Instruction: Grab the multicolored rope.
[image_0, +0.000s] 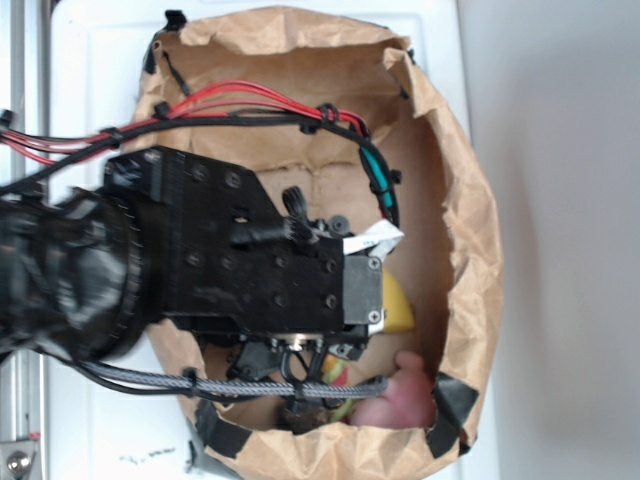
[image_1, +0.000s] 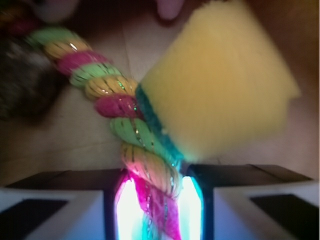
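Broadly, largest to smallest:

1. Brown paper bag (image_0: 470, 230), lying open on a white surface (image_0: 100, 60); crumpled rim, black tape at several rim points. All items below sit inside it.

2. Robot arm (image_0: 200, 260), black, reaching in from the left of the exterior view and covering most of the bag's interior. Red wires (image_0: 250, 95) and black cables arch over its upper side; a grey-black braided cable (image_0: 200, 385) runs along its lower edge.

3. Yellow foam wedge (image_1: 225, 85), blurred in the wrist view, with a teal edge along its lower-left side. That edge lies against the rope. In the exterior view only a yellow corner shows past the arm's end.

4. Multicolored rope (image_1: 125, 125), thick and twisted, with pink-red, yellow and light-green strands and glinting threads. It runs from the upper left of the wrist view down to the bottom centre, where it passes between the gripper's fingers. In the exterior view only a small patch shows beneath the arm.

5. Gripper (image_1: 159, 210), fingers (image_1: 55, 210) white with dark faces, standing close on either side of the rope and pinching it; the gap glows brightly.

6. Pink soft object (image_0: 400, 395), near the bag's lower rim, shape unclear.

7. Dark fuzzy object (image_1: 25, 85), left of the rope, blurred.
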